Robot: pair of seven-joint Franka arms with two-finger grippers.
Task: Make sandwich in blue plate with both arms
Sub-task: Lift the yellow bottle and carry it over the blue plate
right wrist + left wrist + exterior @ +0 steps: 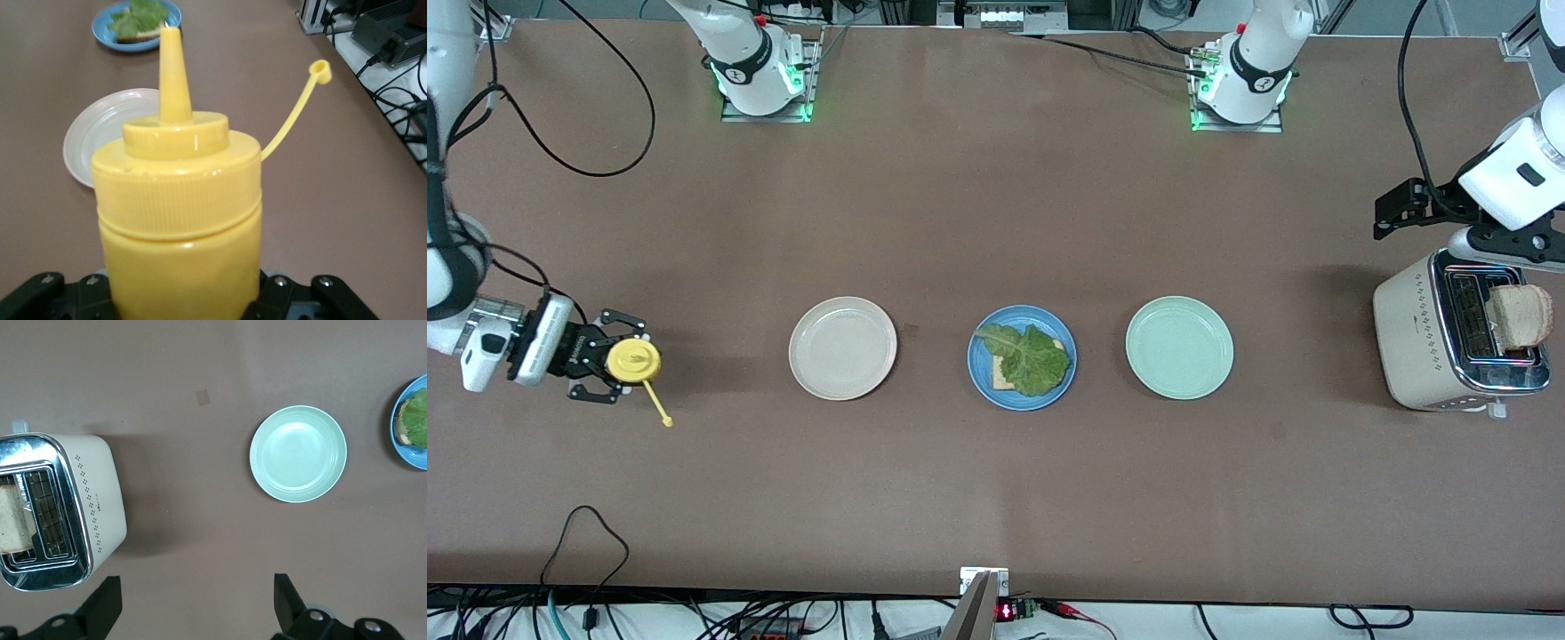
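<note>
Right gripper [609, 366] jaws closed around the yellow bottle [633, 360]; left gripper [193, 603] over the toaster [1449, 342], jaws wide open, empty; lettuce [1032, 358] on blue plate [983, 364].

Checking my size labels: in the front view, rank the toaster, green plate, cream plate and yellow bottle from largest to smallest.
1. Toaster.
2. Green plate and cream plate: they look alike, no ranking.
3. Yellow bottle, seen from above.

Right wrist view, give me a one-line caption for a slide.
Right hand around a yellow squeeze bottle, cap tethered open, cream-white plate and blue plate with lettuce on toast ahead.
</note>
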